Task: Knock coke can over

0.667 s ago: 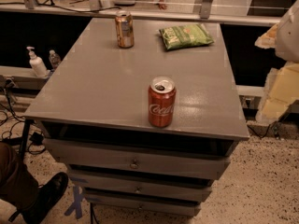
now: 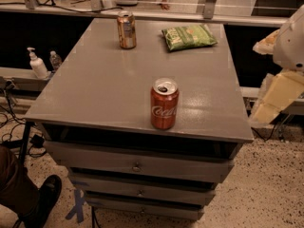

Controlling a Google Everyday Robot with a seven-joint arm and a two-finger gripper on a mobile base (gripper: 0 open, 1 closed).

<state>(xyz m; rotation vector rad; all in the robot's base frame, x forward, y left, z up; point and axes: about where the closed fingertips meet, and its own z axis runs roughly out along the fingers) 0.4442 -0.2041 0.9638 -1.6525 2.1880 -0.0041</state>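
Moved: the white arm housing (image 2: 290, 37) at the upper right edge of the frame bulks slightly further into view than before; both cans and the bag have not budged.
Claw: the claw (image 2: 273, 103), cream-coloured blocks, hangs at the right edge of the frame, just off the right rim of the surface and below the housing. How far open it is: fully. It touches nothing on the surface.
Coke can: the coke can (image 2: 164, 103) stands upright in the lower centre of the frame, near the front edge of the surface, silver top and tab showing, white script facing the camera (well apart from the claw, which is off to its right).
Surface: grey surface (image 2: 95, 89), with three drawers (image 2: 137, 166) stacked beneath it.
Gold can: the gold can (image 2: 126, 30) stands upright at upper centre-left, near the far edge.
Chip bag: a green chip bag (image 2: 189, 36) lies flat at upper centre, right of the gold can and apart from it.
Left margin: a white pump bottle (image 2: 37, 65) stands on a ledge beyond the surface's left edge.
Lower left corner: a dark shoe (image 2: 45, 196) on the speckled floor.
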